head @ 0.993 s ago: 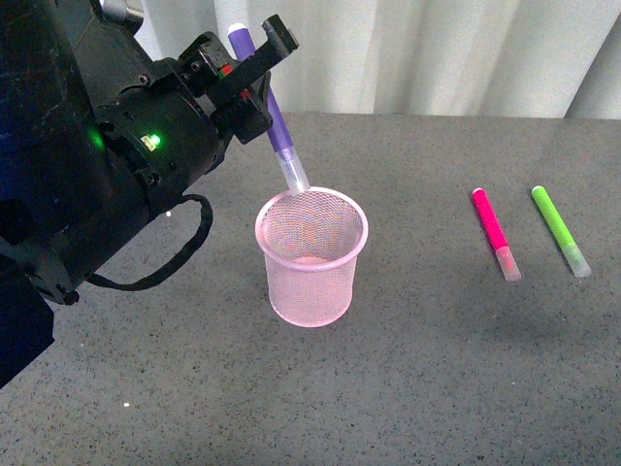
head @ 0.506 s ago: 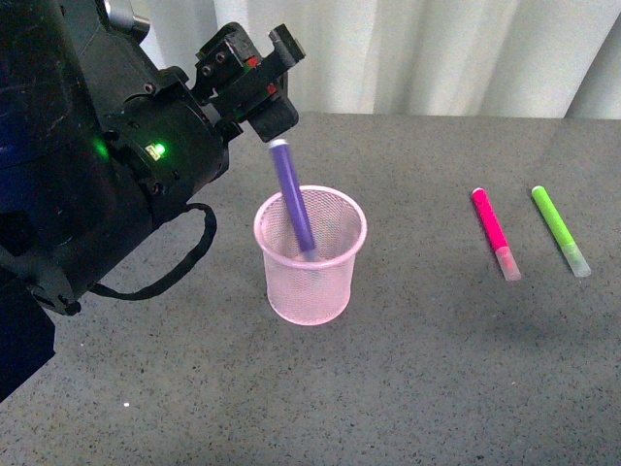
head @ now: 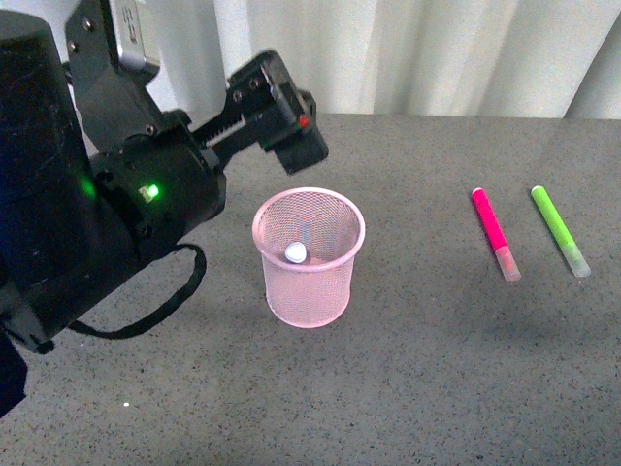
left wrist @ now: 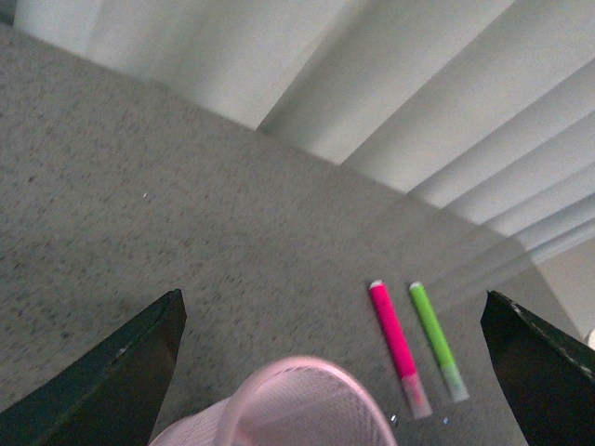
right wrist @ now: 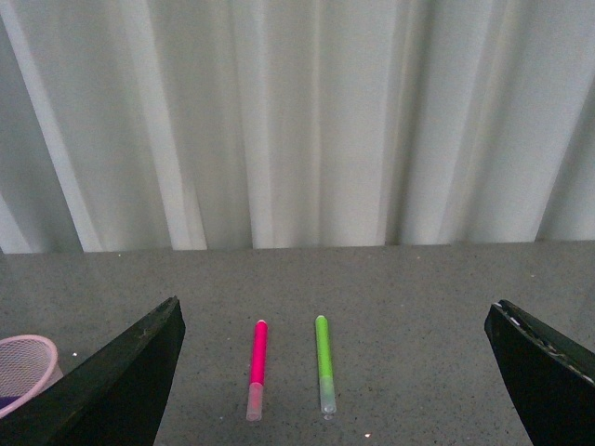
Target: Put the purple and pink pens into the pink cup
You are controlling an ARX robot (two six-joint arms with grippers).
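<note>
Right now my left hand [left wrist: 330,302] hangs spread and empty up behind the pink cup [head: 309,291], purple pen [head: 296,252] already inside. My right hand [right wrist: 335,307], spread too, is nearer the pink pen [right wrist: 257,367], lying on the desk [head: 437,388] ahead, long axis pointing away, cap toward me.

Soft, even light fills all views; the pale curtain [right wrist: 297,121] is brightest, without glare. The left wrist view is blurred, the cup [left wrist: 307,400] near the left claw [left wrist: 331,295] most of all. Elsewhere things are sharp, with faint shadows on the counter [head: 437,369].
</note>
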